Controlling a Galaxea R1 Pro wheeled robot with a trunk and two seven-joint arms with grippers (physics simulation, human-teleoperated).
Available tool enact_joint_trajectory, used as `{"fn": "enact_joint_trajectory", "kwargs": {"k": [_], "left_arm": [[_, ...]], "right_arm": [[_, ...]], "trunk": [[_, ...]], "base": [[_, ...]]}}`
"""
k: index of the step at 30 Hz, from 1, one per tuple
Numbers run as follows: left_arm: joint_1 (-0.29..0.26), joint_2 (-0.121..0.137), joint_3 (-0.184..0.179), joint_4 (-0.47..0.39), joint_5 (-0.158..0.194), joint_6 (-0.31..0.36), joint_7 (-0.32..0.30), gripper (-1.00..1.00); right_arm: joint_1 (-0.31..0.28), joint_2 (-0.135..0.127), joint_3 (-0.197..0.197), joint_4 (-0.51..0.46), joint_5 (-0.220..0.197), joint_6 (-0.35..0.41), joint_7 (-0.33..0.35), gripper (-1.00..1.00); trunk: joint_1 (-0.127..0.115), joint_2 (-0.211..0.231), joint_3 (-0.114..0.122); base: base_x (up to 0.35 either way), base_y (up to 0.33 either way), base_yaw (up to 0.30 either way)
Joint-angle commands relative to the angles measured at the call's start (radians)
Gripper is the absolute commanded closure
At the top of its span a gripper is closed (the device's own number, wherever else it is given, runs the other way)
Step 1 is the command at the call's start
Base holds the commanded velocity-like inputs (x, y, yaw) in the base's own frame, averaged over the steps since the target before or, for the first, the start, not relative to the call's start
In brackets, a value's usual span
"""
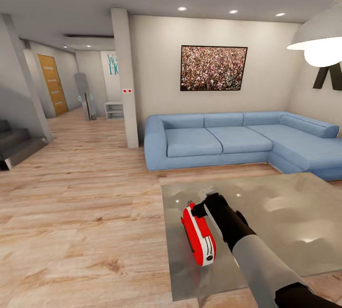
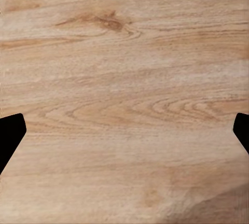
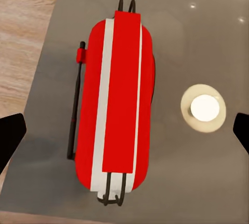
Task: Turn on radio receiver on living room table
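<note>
Head view: red radio receiver (image 1: 199, 235) w/ white trim stands on the grey glossy tabletop (image 1: 285, 222), near its left edge. Right arm (image 1: 247, 246) reaches over the tabletop from the near side, its dark wrist end just right of the radio, at the radio's far end; fingers not clear. Beyond the tabletop, blue L-shaped sofa (image 1: 237, 139); framed crowd picture (image 1: 213, 68) on the wall above the sofa. White pendant lamp (image 1: 318, 37) above the tabletop's right side. Light wood floor (image 1: 80, 203) left of the tabletop.
</note>
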Motion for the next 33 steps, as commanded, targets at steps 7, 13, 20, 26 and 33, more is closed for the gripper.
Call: {"fn": "enact_joint_trajectory", "kwargs": {"k": [7,13,20,26,33], "left_arm": [[0.000,0.004,0.000,0.000,0.000,-0.002,0.000,-1.00],[0.000,0.002,0.000,0.000,0.000,-0.004,0.000,-1.00],[0.000,0.000,0.000,0.000,0.000,-0.005,0.000,-1.00],[0.000,0.000,0.000,0.000,0.000,-0.005,0.000,-1.00],[0.000,0.000,0.000,0.000,0.000,-0.005,0.000,-1.00]], "right_arm": [[0.000,-0.003,-0.016,0.001,-0.005,-0.028,0.004,-1.00],[0.000,-0.007,-0.144,0.002,-0.023,-0.058,0.008,-1.00],[0.000,-0.012,-0.175,0.004,-0.026,-0.061,0.167,-1.00],[0.000,-0.028,-0.179,0.004,-0.020,-0.063,0.252,-1.00],[0.000,-0.032,-0.179,0.004,-0.018,-0.063,0.238,-1.00]], "trunk": [[0.000,0.000,0.000],[0.000,0.000,0.000],[0.000,0.000,0.000],[0.000,0.000,0.000],[0.000,0.000,0.000]], "base": [[0.000,0.000,0.000],[0.000,0.000,0.000],[0.000,0.000,0.000],[0.000,0.000,0.000],[0.000,0.000,0.000]]}}
